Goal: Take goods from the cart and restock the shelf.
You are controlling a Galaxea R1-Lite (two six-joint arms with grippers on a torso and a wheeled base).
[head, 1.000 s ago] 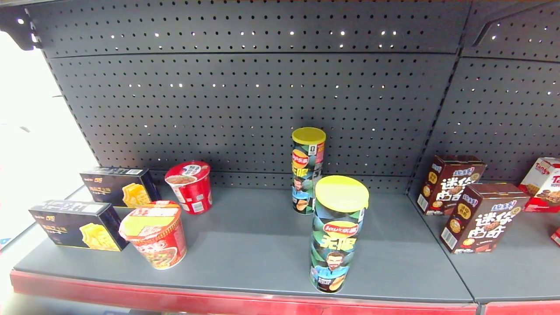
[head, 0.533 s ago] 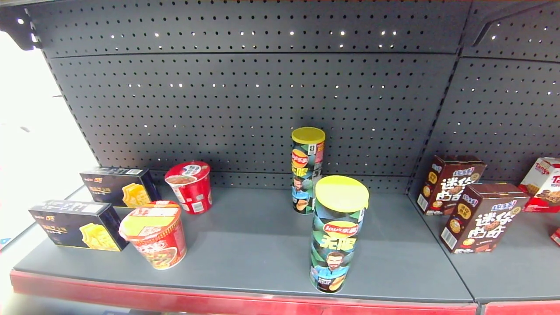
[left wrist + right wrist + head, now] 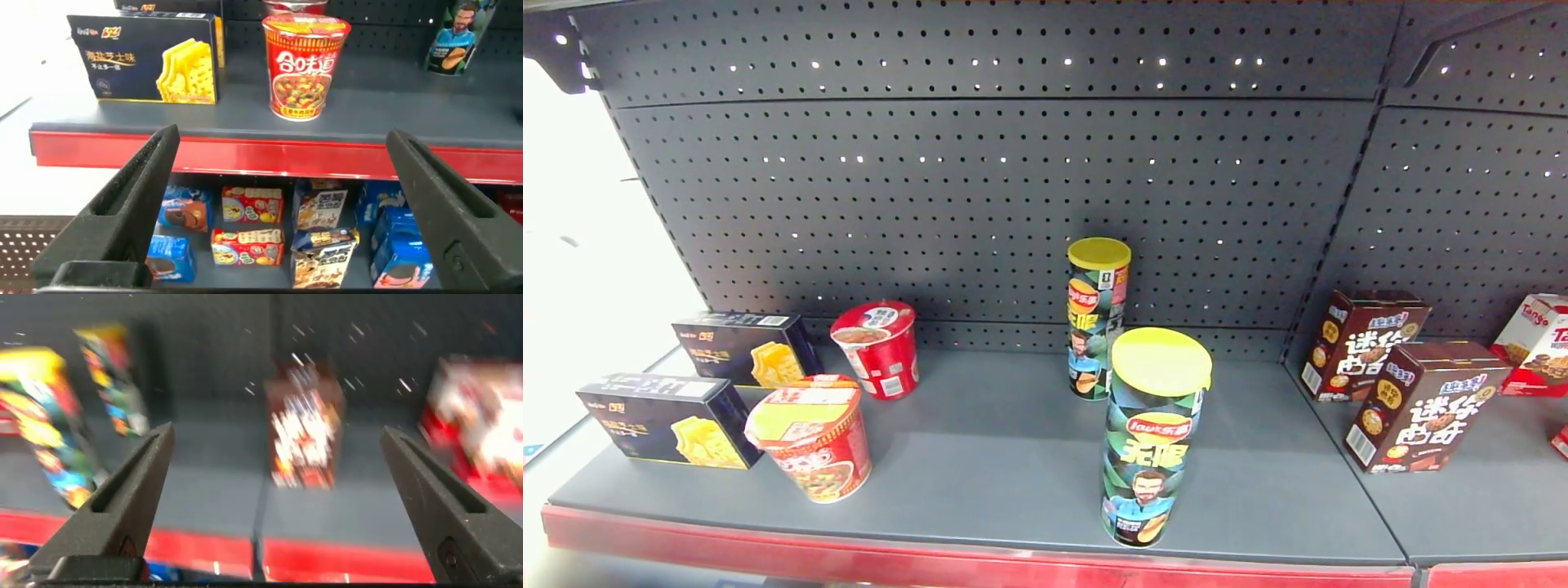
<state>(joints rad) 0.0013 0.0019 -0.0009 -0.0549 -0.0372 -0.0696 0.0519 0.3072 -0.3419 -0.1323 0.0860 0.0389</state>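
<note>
On the grey metal shelf point(image 3: 1013, 457) with a red front lip, a tall chip canister with a yellow lid point(image 3: 1152, 441) stands upright near the front edge. A second canister of the same kind point(image 3: 1097, 318) stands upright behind it, close to the dark perforated back panel point(image 3: 980, 204). Left of them a red noodle cup with a yellow-and-red lid point(image 3: 813, 437) sits near the front, and a red cup with a red lid point(image 3: 878, 349) sits farther back. Farther left lie a front dark blue box point(image 3: 670, 420) and a rear dark blue box point(image 3: 747, 349). In the neighbouring bay on the right stand a front brown box point(image 3: 1421, 406) and a rear brown box point(image 3: 1360, 343), with a red-and-white box point(image 3: 1539, 343) beyond them. The left gripper point(image 3: 282, 137) hangs before the shelf's red lip, its black fingers point(image 3: 139, 196) spread wide with nothing between them. Above them show the noodle cup and the front blue box, and under the shelf a lower shelf holds small blue packets and boxes point(image 3: 245, 237). The right gripper point(image 3: 278, 431) faces the divide between the bays, its fingers equally wide apart and empty, with a blurred brown box beyond the gap.
</note>
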